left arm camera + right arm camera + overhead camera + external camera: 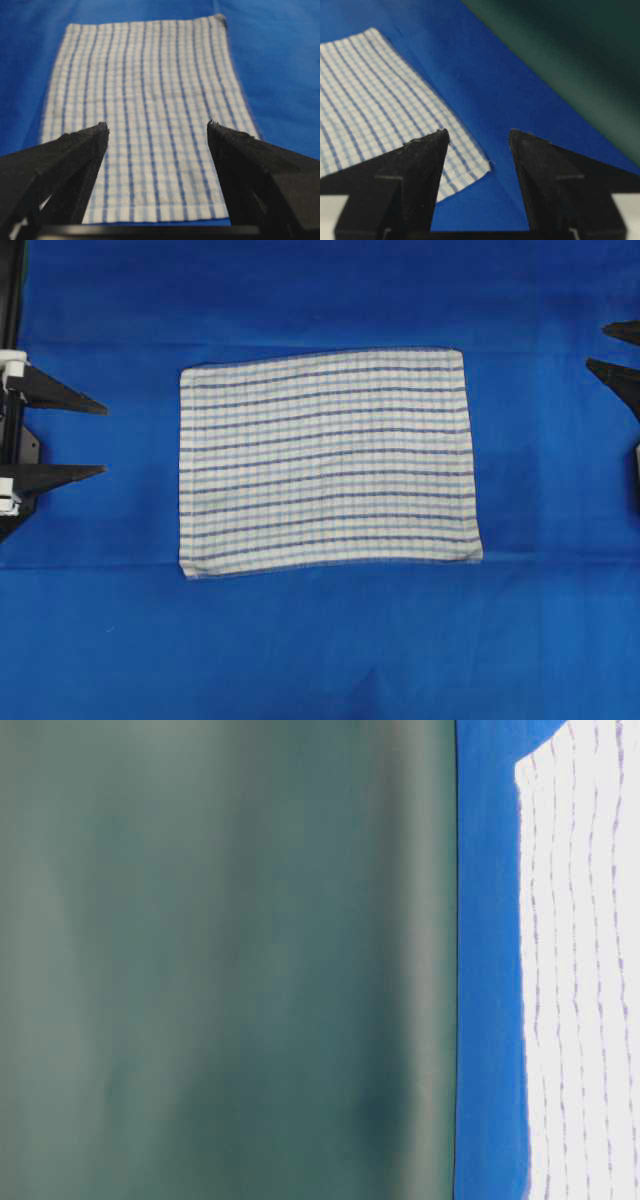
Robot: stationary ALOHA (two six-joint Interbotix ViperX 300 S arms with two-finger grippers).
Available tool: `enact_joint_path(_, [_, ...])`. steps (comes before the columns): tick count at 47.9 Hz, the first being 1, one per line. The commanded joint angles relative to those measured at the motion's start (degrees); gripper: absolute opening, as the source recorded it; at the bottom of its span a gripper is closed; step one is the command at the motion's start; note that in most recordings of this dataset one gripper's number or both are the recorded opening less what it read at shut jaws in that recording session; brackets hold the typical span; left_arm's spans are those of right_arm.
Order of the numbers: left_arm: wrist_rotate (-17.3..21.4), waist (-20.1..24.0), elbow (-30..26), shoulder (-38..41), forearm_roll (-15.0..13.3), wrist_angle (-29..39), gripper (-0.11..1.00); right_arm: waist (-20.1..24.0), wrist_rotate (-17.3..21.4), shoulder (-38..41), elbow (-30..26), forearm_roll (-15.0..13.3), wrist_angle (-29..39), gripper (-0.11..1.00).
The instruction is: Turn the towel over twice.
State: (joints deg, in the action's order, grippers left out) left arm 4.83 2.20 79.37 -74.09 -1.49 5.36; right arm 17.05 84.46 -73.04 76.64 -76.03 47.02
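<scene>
The towel lies flat in the middle of the blue table cover, its checked side with blue stripes facing up. From the left wrist view, the left gripper has its two black fingers spread wide apart, with nothing between them; the towel's near hem shows low between them, and its far end looks soft and blurry. From the right wrist view, the right gripper also has its fingers apart and empty, with one towel corner just past them. Overhead, both grippers sit at the picture's edges, partly cut off, well away from the towel. The table-level view is blurry, and the towel there is cut off at the edge.
</scene>
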Motion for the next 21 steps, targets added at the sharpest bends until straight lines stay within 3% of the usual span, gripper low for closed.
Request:
enact_joint_path(1, [-0.09,1.14,0.09,-1.49,0.0,0.09,0.76,-0.09,2.02,-2.29,1.14,-0.97,0.53,0.59])
enact_joint_path(13, [-0.35,3.43,1.49,-4.22,0.0,-0.18,0.76,-0.09,7.73,-1.76,3.16,-5.62,0.7,0.59])
enact_joint_path(21, [-0.35,3.43,1.49,-4.13,0.0,-0.18,0.76,0.0,8.35,-1.49,3.34,-5.89,0.62,0.59])
